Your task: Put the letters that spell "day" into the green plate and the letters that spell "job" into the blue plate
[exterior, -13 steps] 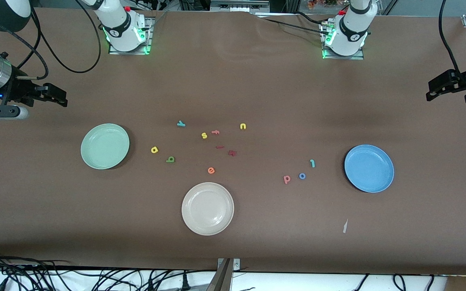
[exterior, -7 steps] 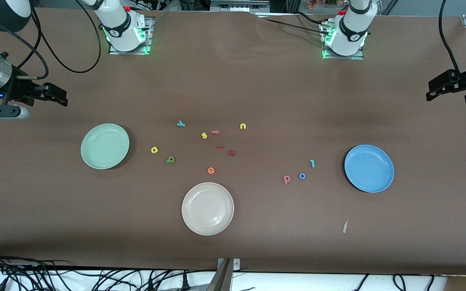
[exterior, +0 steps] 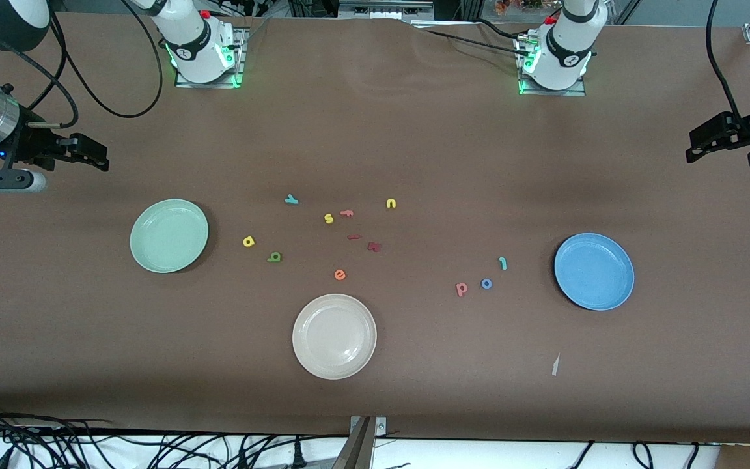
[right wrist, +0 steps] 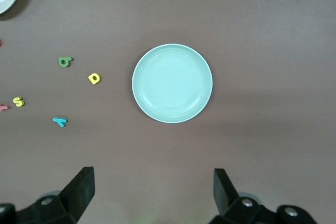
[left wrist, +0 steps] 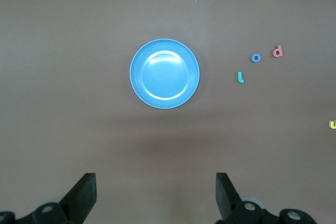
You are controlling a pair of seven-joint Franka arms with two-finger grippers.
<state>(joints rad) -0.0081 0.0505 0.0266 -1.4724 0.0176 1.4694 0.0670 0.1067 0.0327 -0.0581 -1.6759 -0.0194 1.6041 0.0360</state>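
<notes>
At the two ends of the desk (exterior: 375, 365) my jaws hung spread wide and empty, every letter loose on the brown top.

My right gripper (exterior: 92, 156) hovered over bare desk near the right arm's end, the green plate (exterior: 147, 257) nearer the front camera than it; my left gripper (exterior: 707, 140) hovered at the left arm's end, over bare desk, with the blue plate (exterior: 573, 293) nearer the camera. Both plates held nothing, as did the cream plate (exterior: 313, 361). The yellow d (exterior: 249, 241), green a (exterior: 274, 256) and teal y (exterior: 291, 199) lay beside the green plate, apart from it. The pink d (exterior: 461, 288), blue o (exterior: 486, 283) and teal l (exterior: 502, 263) lay near the blue plate. Wide open desk ran along every edge.
</notes>
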